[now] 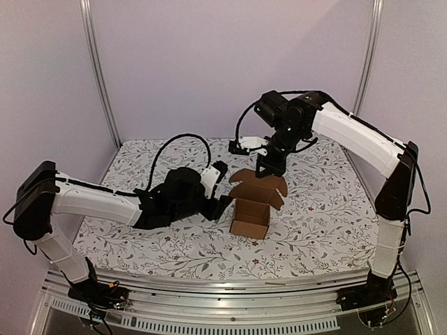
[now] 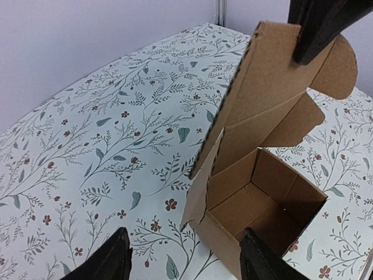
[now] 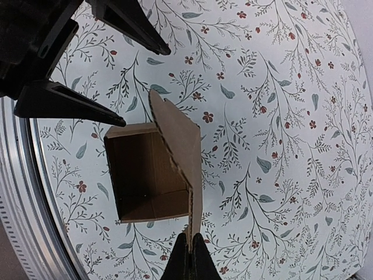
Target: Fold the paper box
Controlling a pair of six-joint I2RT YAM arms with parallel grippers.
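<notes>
Right fingers (image 3: 182, 263) pinch the raised lid of the open brown paper box (image 1: 250, 218); left fingers (image 2: 111, 258) spread wide.

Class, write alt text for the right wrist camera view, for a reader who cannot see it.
A plain brown cardboard box stands open on a white floral-print tablecloth, its raised lid flap pinched at the edge by the shut black right gripper. The open black left gripper hovers close beside the box.

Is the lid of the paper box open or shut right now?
Open. The paper box shows its empty inside from above, and the right gripper pinches its lid flap, holding it raised.
</notes>
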